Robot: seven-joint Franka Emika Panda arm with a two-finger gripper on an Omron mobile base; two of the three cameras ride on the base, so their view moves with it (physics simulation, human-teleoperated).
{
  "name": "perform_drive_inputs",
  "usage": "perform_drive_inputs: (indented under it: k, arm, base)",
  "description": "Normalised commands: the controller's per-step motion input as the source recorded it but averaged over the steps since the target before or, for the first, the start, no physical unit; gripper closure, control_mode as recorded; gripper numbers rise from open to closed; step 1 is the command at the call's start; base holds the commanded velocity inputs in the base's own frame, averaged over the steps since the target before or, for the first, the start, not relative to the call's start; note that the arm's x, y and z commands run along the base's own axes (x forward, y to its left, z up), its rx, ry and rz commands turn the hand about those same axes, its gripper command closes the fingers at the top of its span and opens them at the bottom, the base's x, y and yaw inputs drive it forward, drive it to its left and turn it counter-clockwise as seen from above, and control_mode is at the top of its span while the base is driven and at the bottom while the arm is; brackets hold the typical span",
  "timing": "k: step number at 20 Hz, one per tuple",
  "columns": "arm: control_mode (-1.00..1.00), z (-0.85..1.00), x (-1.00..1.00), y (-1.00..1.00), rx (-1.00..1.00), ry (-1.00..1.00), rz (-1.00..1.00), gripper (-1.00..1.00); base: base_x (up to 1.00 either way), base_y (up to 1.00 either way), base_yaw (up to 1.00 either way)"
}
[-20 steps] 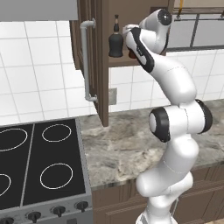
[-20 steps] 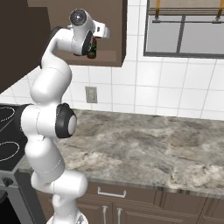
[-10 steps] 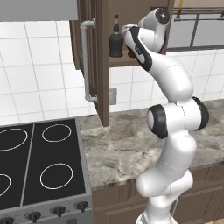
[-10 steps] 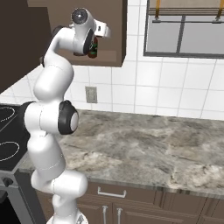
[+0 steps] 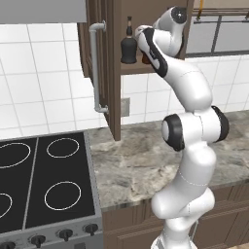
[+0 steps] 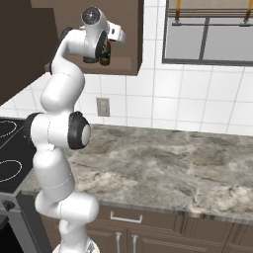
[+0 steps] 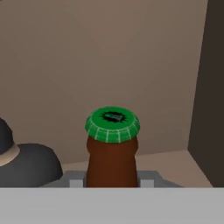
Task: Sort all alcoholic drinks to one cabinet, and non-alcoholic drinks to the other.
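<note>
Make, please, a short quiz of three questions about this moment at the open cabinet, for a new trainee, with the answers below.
1. True or false: the gripper is shut on the brown beer bottle.
2. What colour is the cap of that bottle? A) black B) green C) yellow
3. Which other drink stands on the shelf of the open cabinet, left of the arm in the left base view?

Key
1. True: in the hand view the fingers sit against both sides of the bottle.
2. B
3. The squat black bottle with a narrow neck.
</note>
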Motion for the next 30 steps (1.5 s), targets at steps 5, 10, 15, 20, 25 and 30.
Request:
perform_drive_inputs:
  k: [5,10,15,20,25,30]
  arm:
    - [-1.0,-0.22,0.11,0.0,0.01,0.03,0.0,1.0]
    - [-1.0,-0.22,0.1,0.0,0.01,0.02,0.0,1.0]
    - [-1.0,-0.24,0.06,0.0,0.01,0.01,0.0,1.0]
    - [-1.0,-0.26,0.03,0.05,0.02,0.0,-0.01,1.0]
    - [-1.0,-0.26,0.03,0.1,0.02,0.0,-0.01,-1.0]
    - [-1.0,-0.21,0.08,0.07,0.03,0.0,-0.02,-1.0]
  base:
    - [0.0,0.0,0.0]
    - [0.0,0.0,0.0]
    - [0.0,0.0,0.0]
    - [0.0,0.0,0.0]
    - [0.0,0.0,0.0]
    - [0.0,0.0,0.0]
